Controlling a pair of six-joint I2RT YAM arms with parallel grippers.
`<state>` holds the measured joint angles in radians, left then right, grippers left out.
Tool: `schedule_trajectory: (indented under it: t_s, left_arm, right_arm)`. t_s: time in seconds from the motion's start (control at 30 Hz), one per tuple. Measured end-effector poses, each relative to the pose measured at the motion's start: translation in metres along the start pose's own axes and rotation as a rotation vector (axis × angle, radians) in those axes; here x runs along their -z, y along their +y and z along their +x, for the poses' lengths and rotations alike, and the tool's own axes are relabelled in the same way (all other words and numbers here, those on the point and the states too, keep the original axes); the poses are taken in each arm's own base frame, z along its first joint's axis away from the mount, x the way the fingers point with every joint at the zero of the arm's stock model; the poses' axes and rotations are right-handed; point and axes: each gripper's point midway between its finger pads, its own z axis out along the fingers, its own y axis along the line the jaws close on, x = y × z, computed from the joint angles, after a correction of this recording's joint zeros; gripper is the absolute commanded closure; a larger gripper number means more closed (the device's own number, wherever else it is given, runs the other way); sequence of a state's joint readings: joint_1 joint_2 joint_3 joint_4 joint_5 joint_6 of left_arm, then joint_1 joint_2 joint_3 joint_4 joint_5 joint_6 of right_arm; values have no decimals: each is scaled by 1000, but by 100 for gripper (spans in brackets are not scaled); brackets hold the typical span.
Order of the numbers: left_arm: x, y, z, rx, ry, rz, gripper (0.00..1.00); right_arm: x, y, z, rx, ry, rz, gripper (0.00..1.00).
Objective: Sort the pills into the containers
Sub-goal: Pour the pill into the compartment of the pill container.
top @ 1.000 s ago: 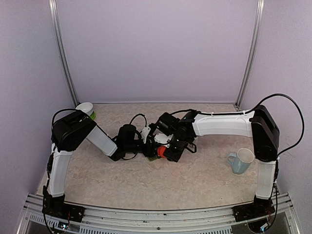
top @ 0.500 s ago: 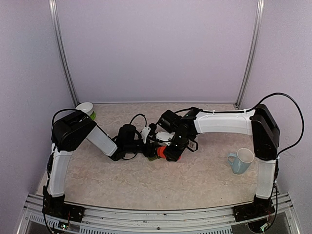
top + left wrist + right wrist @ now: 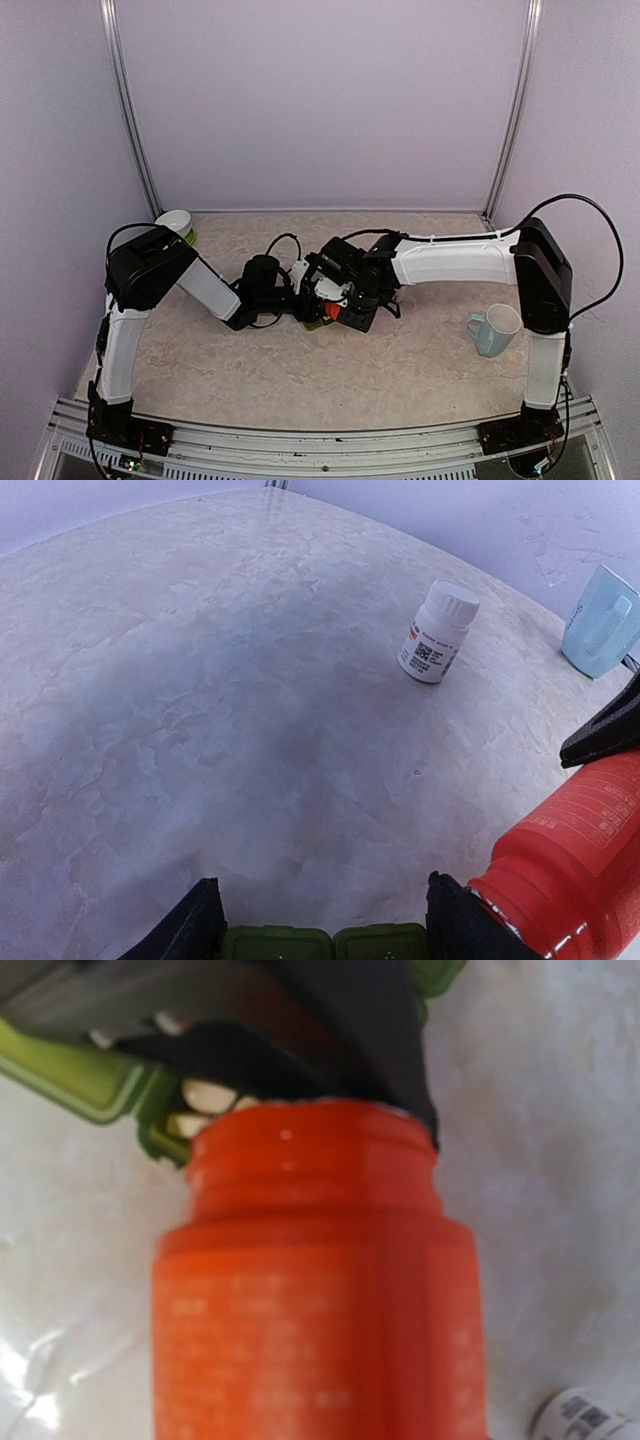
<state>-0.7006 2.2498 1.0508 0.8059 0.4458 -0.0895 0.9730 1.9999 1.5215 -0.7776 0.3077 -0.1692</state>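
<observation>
Barely shifting since a second ago, the right arm holds its bottle against the left arm's tool, which has not stirred. From where I stand both long white-and-black arms meet mid-bench (image 3: pixel 420 370), a pale marbled slab.

One pale blue ceramic mug (image 3: pixel 495 330) stands well apart near the right arm, and one white round bowl (image 3: pixel 175 221) sits far back on the left.

The right tool (image 3: pixel 347 306) is clamped round one red plastic bottle (image 3: pixel 315 1280), cap off and tipped mouth-down. One small white plastic bottle (image 3: pixel 437 632) with a label stands upright beyond.

The containers (image 3: pixel 325 945), a small green plastic strip of joined square compartments, lie on the bench, pinched end to end by the left tool (image 3: pixel 325 925). The left wrist camera shows two lidded squares; I cannot see whether there are more. The right wrist view shows the bottle mouth right at an open compartment.

I would judge the strip light, stiff and liable to skid on this smooth bench, its thin lids easily strained, so a grip across its short ends suits it.

Pale pills (image 3: pixel 205 1093) show in the open compartment by the bottle's lip; small, hard things that would likely roll away.
</observation>
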Motion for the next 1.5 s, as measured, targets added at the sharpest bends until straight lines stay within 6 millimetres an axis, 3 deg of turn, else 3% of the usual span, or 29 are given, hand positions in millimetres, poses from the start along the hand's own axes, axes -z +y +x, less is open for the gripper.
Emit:
schedule_trajectory:
  t_s: [0.9, 1.5]
  left_arm:
    - [0, 0, 0, 0, 0, -1, 35]
    - [0, 0, 0, 1, 0, -1, 35]
  right_arm:
    - [7, 7, -7, 296, 6, 226, 57]
    - [6, 7, -6, 307, 6, 249, 56]
